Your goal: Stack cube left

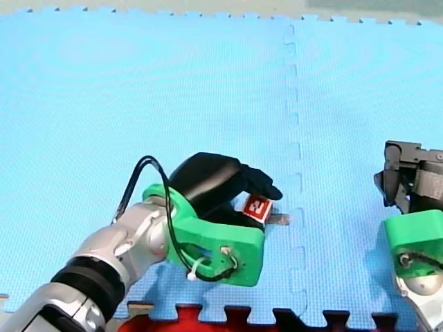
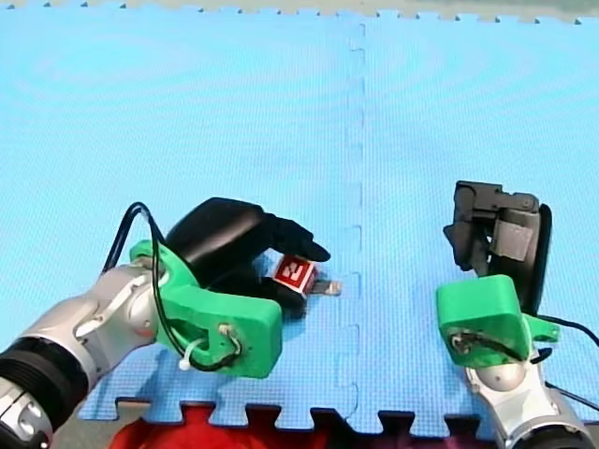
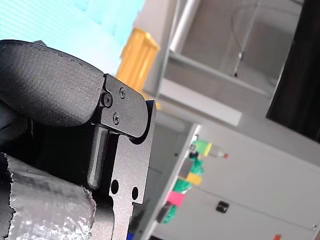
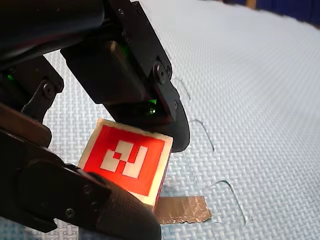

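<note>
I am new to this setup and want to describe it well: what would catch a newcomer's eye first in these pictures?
First comes the red cube with a white mark, tilted and gripped in the left robot hand near the front of the blue foam mat, beside its seam. A small silver tape patch lies on the mat just by the cube. The right robot hand is at the right side, holding nothing.

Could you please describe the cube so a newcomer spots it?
On the blue foam mat, the right robot hand is far right; the left robot hand, beside the seam, grips the cube. It is red, white-patterned, next to silver tape.
</note>
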`<move>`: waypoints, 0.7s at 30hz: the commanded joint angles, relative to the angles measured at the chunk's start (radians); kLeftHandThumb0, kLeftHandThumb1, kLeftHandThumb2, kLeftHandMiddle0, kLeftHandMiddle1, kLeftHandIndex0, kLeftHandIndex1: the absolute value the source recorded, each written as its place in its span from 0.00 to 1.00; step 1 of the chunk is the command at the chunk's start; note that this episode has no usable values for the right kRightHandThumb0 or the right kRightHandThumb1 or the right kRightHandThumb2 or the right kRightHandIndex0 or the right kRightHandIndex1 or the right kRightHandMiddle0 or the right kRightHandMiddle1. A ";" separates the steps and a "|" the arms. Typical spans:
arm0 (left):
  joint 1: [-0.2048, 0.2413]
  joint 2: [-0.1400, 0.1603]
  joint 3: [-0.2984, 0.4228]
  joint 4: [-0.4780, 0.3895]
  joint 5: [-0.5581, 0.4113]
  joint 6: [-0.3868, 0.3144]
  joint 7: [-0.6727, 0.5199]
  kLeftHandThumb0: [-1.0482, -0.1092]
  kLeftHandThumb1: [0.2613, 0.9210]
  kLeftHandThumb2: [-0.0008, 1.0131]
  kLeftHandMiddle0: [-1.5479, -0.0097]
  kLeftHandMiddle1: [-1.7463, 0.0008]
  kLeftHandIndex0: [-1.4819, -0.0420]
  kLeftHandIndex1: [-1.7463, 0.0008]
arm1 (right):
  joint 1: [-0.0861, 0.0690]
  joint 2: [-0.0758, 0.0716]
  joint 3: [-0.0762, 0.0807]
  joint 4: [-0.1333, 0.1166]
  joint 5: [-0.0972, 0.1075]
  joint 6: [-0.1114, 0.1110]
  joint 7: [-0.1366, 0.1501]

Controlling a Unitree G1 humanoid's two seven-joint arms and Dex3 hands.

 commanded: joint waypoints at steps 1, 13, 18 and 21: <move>0.007 -0.001 0.010 -0.015 -0.014 0.009 -0.011 0.30 0.78 0.00 0.39 0.45 0.66 1.00 | 0.002 0.001 -0.002 0.002 0.003 -0.006 -0.003; 0.010 0.008 0.008 -0.014 -0.026 -0.008 -0.057 0.01 0.76 0.00 0.53 0.00 0.92 1.00 | 0.000 0.003 -0.002 0.005 0.000 -0.007 -0.008; 0.014 0.012 0.011 -0.022 -0.034 -0.014 -0.068 0.02 0.74 0.00 0.53 0.00 0.92 1.00 | 0.000 0.003 -0.002 0.007 0.001 -0.008 -0.007; 0.016 0.014 0.011 -0.024 -0.037 -0.017 -0.069 0.03 0.73 0.00 0.52 0.00 0.92 1.00 | 0.000 0.003 -0.001 0.010 0.001 -0.010 -0.007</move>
